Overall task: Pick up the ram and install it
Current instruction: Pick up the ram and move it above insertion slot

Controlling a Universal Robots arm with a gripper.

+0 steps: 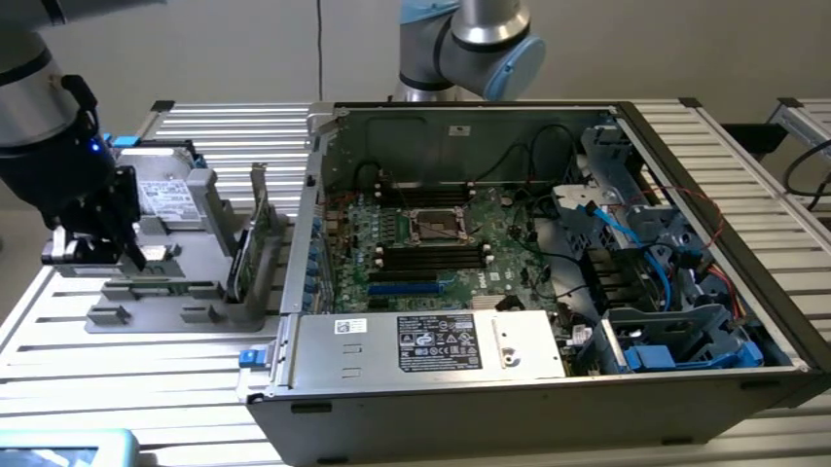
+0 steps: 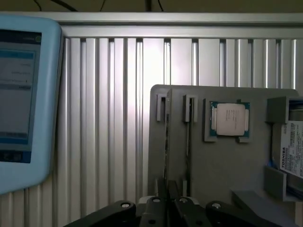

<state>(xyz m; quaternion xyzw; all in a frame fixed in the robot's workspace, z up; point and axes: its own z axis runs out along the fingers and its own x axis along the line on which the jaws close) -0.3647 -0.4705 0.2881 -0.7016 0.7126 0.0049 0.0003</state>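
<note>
One word legible across both views: TOSHIBA, running sideways on the white label of the hard drive (image 2: 289, 151), seen from the wrist. Print on the metal lid of the processor (image 2: 230, 119) too fine to read; likewise the lines on the screen of the pale blue tablet (image 2: 23, 94) and, in the exterior view, the black label (image 1: 439, 342) on the power supply (image 1: 325, 355).

From the wrist: the ram (image 2: 166, 146) edge-on above a slot of the grey fixture (image 2: 222, 170), the slot nearest the fixture's edge toward the tablet; a second slot just beside it, then the processor, then the hard drive. Directly in line with the ram, the hand (image 2: 167, 187), its fingers (image 2: 161, 191) drawn almost together, gripping it.

From the exterior: the hand (image 1: 93, 258) hanging over the fixture's end at the exterior view's left; the fixture flat on the slatted tabletop (image 1: 130, 389); a green expansion card (image 1: 244, 238) upright in the fixture; the open computer case (image 1: 389, 136) at the exterior view's right, motherboard (image 1: 429, 233) exposed.
</note>
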